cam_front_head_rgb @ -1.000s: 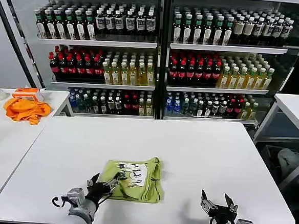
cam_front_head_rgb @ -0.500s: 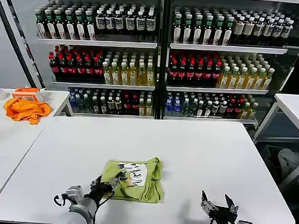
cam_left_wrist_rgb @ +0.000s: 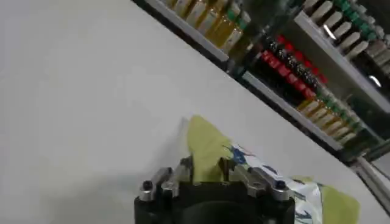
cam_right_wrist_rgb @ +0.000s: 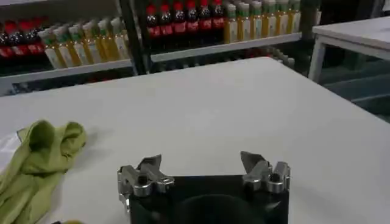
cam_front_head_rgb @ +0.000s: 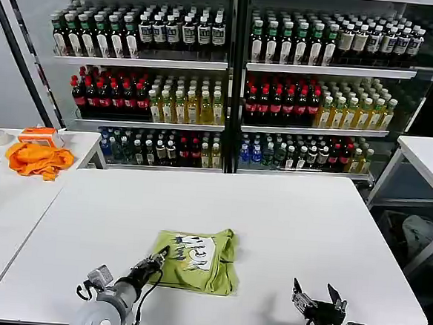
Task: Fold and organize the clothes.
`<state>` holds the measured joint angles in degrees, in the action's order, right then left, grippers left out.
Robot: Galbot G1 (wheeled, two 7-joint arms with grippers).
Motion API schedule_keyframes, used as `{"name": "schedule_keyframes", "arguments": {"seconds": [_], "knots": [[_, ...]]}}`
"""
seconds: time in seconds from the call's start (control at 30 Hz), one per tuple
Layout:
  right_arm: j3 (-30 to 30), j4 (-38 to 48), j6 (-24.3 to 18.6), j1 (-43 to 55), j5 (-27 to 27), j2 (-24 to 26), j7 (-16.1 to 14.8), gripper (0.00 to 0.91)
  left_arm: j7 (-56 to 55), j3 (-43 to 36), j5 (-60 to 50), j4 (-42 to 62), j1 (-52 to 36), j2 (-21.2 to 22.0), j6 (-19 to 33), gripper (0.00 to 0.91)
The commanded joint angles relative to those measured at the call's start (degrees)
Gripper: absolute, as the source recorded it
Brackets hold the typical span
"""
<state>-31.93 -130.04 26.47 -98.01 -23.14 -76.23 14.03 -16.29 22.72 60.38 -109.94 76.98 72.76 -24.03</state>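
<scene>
While the T-shirt (cam_front_head_rgb: 196, 259) already lies as a compact folded bundle with its print facing up, I judge the folding mostly done and only tidying or placing left. It sits on the white table (cam_front_head_rgb: 286, 227) toward the near edge, a little left of middle. Its right side looks bunched and rumpled, not crisp, so one more flattening or tuck may be needed.

My left gripper (cam_front_head_rgb: 157, 260) is at the shirt's near-left corner; in the left wrist view its fingers (cam_left_wrist_rgb: 226, 168) are pinched close together around a raised fold of the lime cloth (cam_left_wrist_rgb: 206, 153), so I read it as still closing on that edge. My right gripper (cam_front_head_rgb: 316, 298) hovers at the near-right edge of the table, well apart from the shirt, jaws spread wide and holding nothing; the right wrist view shows bare tabletop between the fingers (cam_right_wrist_rgb: 255, 164).

Room for moving: wide bare table behind and to the right of the shirt, good for a slide or a last fold. Near edge is close to both grippers, so pulling the cloth toward me risks it hanging over. Drink shelves (cam_front_head_rgb: 229, 81) stand well behind the table. Orange cloth heap (cam_front_head_rgb: 38, 159) sits on the side table to the left, well apart, no conflict.
</scene>
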Motion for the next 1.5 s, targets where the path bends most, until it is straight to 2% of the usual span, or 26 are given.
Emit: {"name": "schedule_keyframes", "arguments": {"seconds": [0.03, 0.37, 0.5, 0.6, 0.67, 0.77, 0.9, 1.03, 1.13, 1.17, 1.27, 1.4, 1.5], "knots": [[-0.1, -0.3, 0.0, -0.2, 0.0, -0.1, 0.0, 0.907, 0.5, 1.7, 9.4, 1.1, -0.3, 1.1, -0.3, 0.171], [-0.7, -0.8, 0.0, -0.7, -0.1, 0.0, 0.0, 0.907, 0.5, 5.4, 14.9, -1.6, 0.0, 1.6, -0.2, 0.141], [-0.7, -0.7, 0.0, -0.3, -0.4, 0.0, 0.0, 0.907, -0.9, 11.3, 12.0, -4.5, 1.3, 0.3, 2.2, 0.121], [-0.7, -0.5, 0.0, 0.1, -0.7, 0.2, 0.0, 0.907, -1.2, 18.6, 10.3, -6.5, 1.7, -2.3, 2.2, 0.101], [-0.7, -0.3, 0.0, 0.5, -1.0, 0.4, 0.0, 0.907, -0.9, 24.4, 8.3, -6.9, 2.1, -5.8, 1.9, 0.091], [-0.5, 0.0, 0.0, 1.2, -1.2, 0.4, 0.0, 0.907, 1.0, 31.7, 1.3, -6.9, 3.1, -13.8, 1.3, 0.050], [0.0, 0.8, 0.4, 2.5, -2.0, 0.6, 0.3, 0.907, 2.5, 33.2, -7.1, -9.4, 3.3, -18.4, 0.6, 0.050], [0.5, 1.1, 0.2, 2.5, -1.6, 0.4, 0.2, 0.907, 3.3, 26.3, -17.5, -16.6, 4.4, -18.7, 0.5, 0.040], [0.2, 1.1, 0.0, 2.2, -1.6, 0.5, 0.1, 0.907, 4.3, 12.0, -34.9, -18.7, 5.3, -17.0, 1.4, 0.040], [0.0, 1.0, 0.0, 2.0, -1.7, 0.7, 0.1, 0.907, 4.7, 6.6, -42.2, -17.9, 5.5, -16.1, 1.6, 0.040], [-0.8, 0.7, -0.2, 1.5, -1.8, 0.9, 0.0, 0.907, 4.6, -7.5, -54.7, -13.0, 4.1, -14.1, 3.6, 0.040], [-1.4, 0.4, -0.3, 1.0, -1.7, 1.1, 0.0, 0.907, 4.7, -16.6, -62.4, -8.8, -1.3, -10.0, 3.8, 0.040], [-1.6, 0.5, -0.4, 0.8, -1.7, 1.0, 0.0, 0.907, 6.0, -22.7, -66.6, -5.7, -6.8, -7.3, 1.9, 0.030]]}}
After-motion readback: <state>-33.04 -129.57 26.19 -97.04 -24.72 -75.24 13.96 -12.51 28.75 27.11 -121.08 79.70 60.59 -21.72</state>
